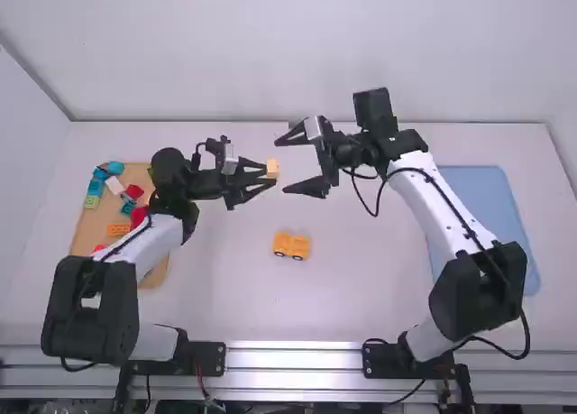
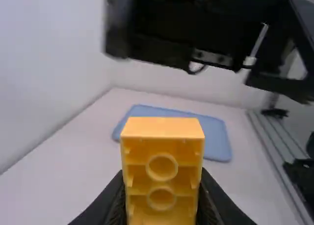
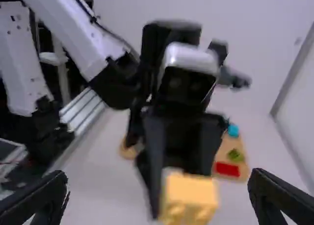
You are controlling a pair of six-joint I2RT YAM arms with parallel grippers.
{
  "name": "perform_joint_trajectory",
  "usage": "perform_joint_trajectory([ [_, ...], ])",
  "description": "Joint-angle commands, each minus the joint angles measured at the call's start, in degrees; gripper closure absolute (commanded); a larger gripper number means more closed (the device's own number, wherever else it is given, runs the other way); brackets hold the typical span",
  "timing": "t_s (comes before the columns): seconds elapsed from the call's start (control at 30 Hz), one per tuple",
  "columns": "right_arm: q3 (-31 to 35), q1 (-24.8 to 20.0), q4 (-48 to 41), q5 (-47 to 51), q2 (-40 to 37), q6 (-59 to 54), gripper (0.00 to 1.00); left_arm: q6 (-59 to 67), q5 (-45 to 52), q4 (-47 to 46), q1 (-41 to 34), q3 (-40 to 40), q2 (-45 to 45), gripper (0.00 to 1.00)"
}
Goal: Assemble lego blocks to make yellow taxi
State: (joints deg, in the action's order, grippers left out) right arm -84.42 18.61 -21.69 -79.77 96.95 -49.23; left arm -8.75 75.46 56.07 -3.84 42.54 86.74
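My left gripper (image 1: 267, 176) is shut on a yellow block (image 1: 272, 169), held above the table left of the middle. In the left wrist view the yellow block (image 2: 162, 166) shows its hollow underside with two round tubes, between the fingers of the left gripper (image 2: 162, 205). The right gripper (image 1: 296, 162) is open, facing the block a short distance to its right. In the right wrist view the right gripper (image 3: 158, 195) has widely spread fingers, with the yellow block (image 3: 190, 198) between and beyond them. A yellow piece with dark wheels (image 1: 292, 245) sits on the table.
A wooden tray (image 1: 90, 226) with several coloured blocks lies at the left, partly under the left arm. At the right is a blue tray (image 1: 487, 193), partly behind the right arm. The white table (image 1: 243, 297) spreads around the wheeled piece.
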Motion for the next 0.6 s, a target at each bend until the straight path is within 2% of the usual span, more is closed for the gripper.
perform_joint_trajectory([
  [0.0,2.4,0.6,7.5,-0.6,2.3,14.8,0.00,-4.5,4.9,3.5,-0.3,1.1,1.9,0.98],
  [0.07,3.5,0.5,12.6,0.6,2.4,19.1,0.03,-6.1,4.5,5.5,-0.3,1.0,2.2,0.98],
  [0.13,4.9,0.0,18.4,1.9,2.4,25.0,0.11,-7.1,3.5,8.1,0.1,0.8,2.1,0.98],
  [0.2,5.5,0.0,19.0,1.8,2.4,25.2,0.12,-8.6,1.2,9.0,0.0,0.9,2.1,0.98],
  [0.27,6.3,0.2,19.4,1.6,2.4,25.2,0.19,-8.8,-1.6,9.2,-0.3,1.0,2.1,0.98],
  [0.4,7.3,0.5,23.0,1.7,2.4,26.4,0.22,-8.8,-2.1,8.9,-0.3,1.5,2.1,0.98],
  [0.57,7.3,1.9,23.2,3.7,2.4,26.8,0.28,-8.8,-3.3,9.0,-0.3,1.4,2.1,0.98],
])
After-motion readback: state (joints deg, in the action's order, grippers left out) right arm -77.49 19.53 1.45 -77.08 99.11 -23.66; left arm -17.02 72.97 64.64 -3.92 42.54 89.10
